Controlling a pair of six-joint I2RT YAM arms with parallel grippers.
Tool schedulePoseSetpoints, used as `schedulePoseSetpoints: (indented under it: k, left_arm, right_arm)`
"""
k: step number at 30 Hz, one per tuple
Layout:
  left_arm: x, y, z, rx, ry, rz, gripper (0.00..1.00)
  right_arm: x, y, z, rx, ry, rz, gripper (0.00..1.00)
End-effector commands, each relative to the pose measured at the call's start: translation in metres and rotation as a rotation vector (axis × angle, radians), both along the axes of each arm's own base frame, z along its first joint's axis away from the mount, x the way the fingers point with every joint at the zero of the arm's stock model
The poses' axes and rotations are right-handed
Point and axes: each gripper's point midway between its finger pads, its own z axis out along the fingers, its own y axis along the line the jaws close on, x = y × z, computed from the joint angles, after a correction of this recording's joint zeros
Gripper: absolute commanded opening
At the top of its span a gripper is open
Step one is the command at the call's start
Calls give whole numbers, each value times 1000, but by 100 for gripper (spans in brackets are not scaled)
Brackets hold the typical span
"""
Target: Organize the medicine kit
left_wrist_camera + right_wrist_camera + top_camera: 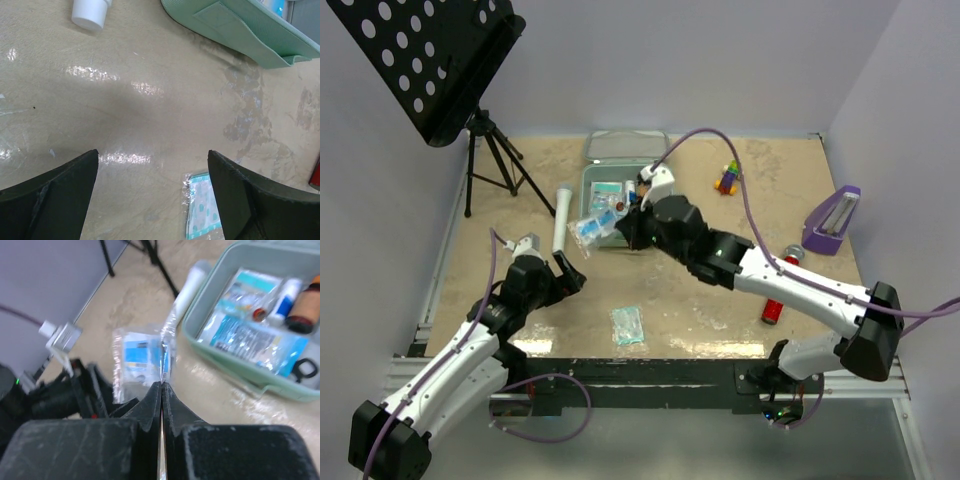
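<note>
The medicine kit [625, 146] at upper centre holds several items; the right gripper [161, 385] pinches a clear packet [137, 357] beside it, the left gripper [152, 165] is spread and empty; tube [561, 215], sachet [628, 326] and red bottle [775, 308] lie outside

- Top camera: above and behind the arm bases, looking down on the whole table [700, 300].
- Left wrist camera: close over the tabletop, facing down between the left fingers [55, 195] (medicine kit [240, 30] edge at top).
- Right wrist camera: looks along the right fingers [147, 412], near a clear bag [137, 360]; all three views share the kit.
</note>
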Motion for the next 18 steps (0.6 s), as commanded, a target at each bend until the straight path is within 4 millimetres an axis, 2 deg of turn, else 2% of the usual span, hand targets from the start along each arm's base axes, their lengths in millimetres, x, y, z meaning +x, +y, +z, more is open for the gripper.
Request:
schedulePoseSetpoints:
  k: [1, 3, 5, 7, 10, 14, 17, 18]
  left_arm:
    - [14, -4, 24, -28, -57, 17, 95]
    - [15, -3, 23, -21, -53, 19, 95]
    - [16, -4, 21, -16, -50, 17, 95]
    - [17, -3, 19, -8, -45, 17, 95]
    - [19, -1, 19, 11, -46, 21, 95]
    - [20, 2, 20, 21, -54, 32, 95]
    - [20, 2, 18, 24, -52, 34, 95]
    - [20, 2, 18, 25, -50, 34, 95]
  right_arm:
    - [65, -33, 27, 8, -66, -124, 0]
    - [90, -35, 41, 36, -93, -142, 0]
    - [114, -33, 40, 28, -96, -162, 0]
    - [135, -25, 29, 3, -91, -157, 0]
    - [159, -12, 2, -37, -65, -149, 0]
    - [170, 4, -29, -48, -23, -116, 0]
    - [170, 13, -52, -40, 16, -81, 0]
    - [169, 19, -53, -20, 17, -61, 0]
